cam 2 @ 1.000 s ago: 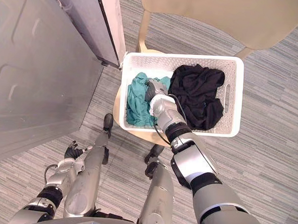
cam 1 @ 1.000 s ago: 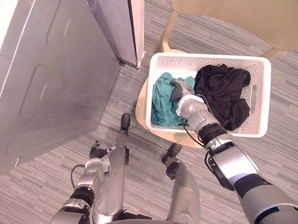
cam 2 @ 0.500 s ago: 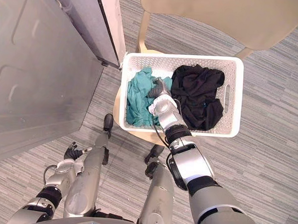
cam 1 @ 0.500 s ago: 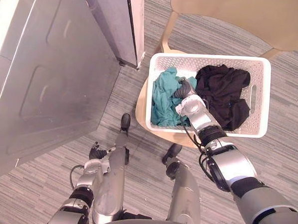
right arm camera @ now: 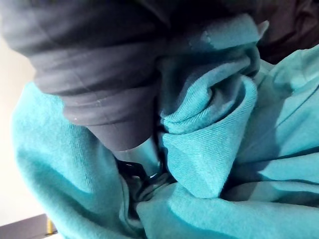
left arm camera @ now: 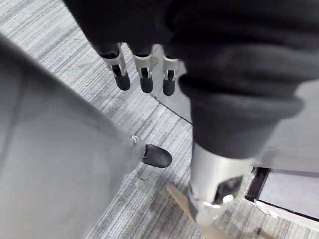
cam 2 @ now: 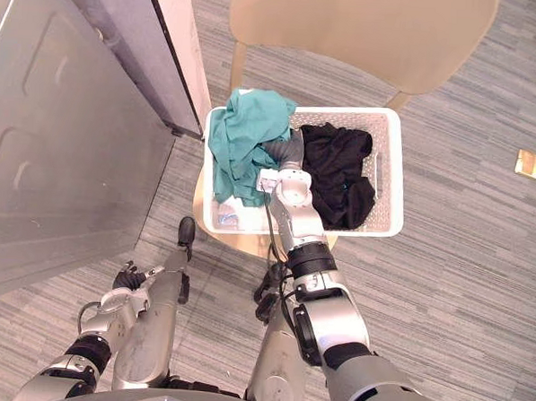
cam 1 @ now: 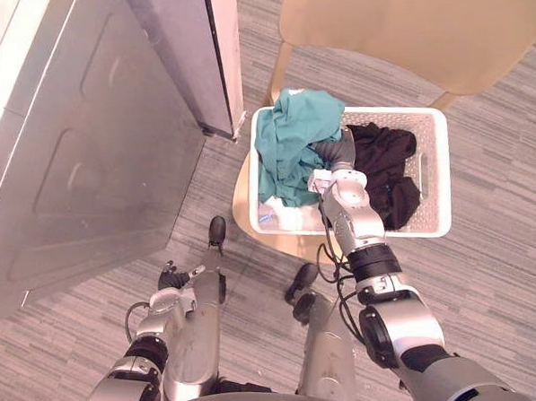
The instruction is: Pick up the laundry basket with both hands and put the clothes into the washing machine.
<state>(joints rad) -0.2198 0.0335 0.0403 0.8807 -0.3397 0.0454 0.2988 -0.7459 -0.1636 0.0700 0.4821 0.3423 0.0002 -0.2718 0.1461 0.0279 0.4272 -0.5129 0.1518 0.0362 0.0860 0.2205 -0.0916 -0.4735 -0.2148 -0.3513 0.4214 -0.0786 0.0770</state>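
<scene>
The teal garment [cam 1: 289, 139] is now raised above the laundry basket [cam 1: 442, 174], clenched in the right hand [cam 1: 336, 153]; the black garment [cam 1: 387, 166] is left inside beside it. The left hand [cam 1: 176, 278] is held slack.

No legible text anywhere — no labels (or numbers).

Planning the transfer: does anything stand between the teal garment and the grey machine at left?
Nothing visible does. The teal garment, gripped by the right hand, hangs over the white basket's left end, beside the machine; its opening cannot be seen.
</scene>
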